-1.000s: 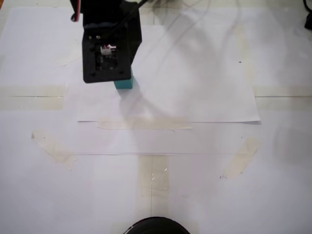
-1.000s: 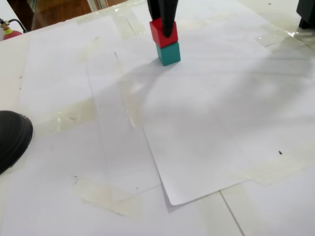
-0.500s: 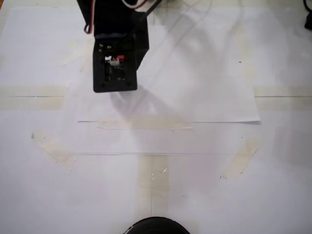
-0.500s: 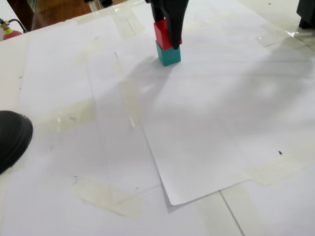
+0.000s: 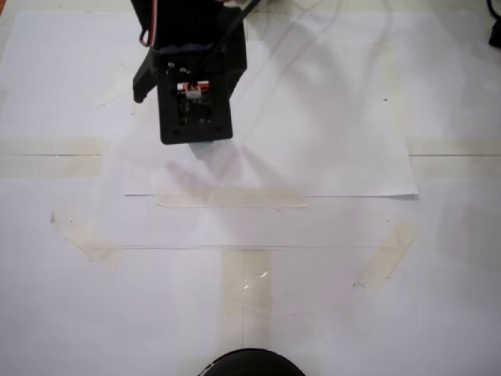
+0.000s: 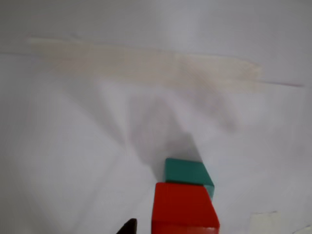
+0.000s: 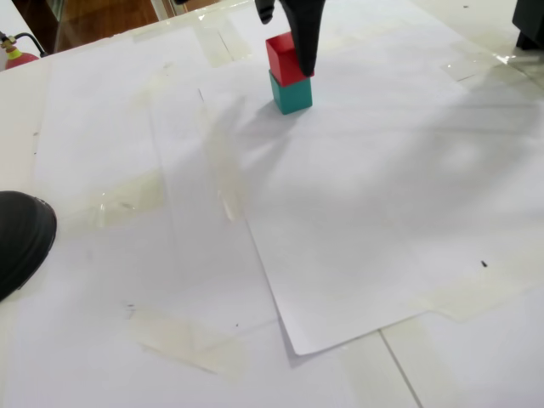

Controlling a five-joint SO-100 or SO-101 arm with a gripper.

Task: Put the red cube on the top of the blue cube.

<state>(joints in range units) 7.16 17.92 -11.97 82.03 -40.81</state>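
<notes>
The red cube (image 7: 284, 56) sits on top of the blue cube (image 7: 291, 93), a teal one, at the far middle of the white paper in a fixed view. The wrist view shows the same stack, red cube (image 6: 184, 208) above blue cube (image 6: 187, 171), at the bottom edge. My gripper (image 7: 286, 41) hangs over the stack and is open. One black finger (image 7: 305, 38) stands in front of the red cube's right side, and the other tip is raised off to the left. A dark fingertip (image 6: 128, 227) shows apart from the red cube. In the top-down fixed view, the arm's wrist (image 5: 194, 94) hides both cubes.
A loose white sheet (image 7: 382, 212) lies on the paper-covered table, held by tape strips (image 5: 231, 199). A black rounded object (image 7: 21, 240) sits at the left edge, also seen as a black rounded object (image 5: 250, 363) at the bottom. A dark thing (image 7: 529, 21) stands at the far right corner.
The red cube was lowered onto the teal cube. The jaws then spread and one finger lifted off it. Seen from above, the wrist shifted right and toward the camera.
</notes>
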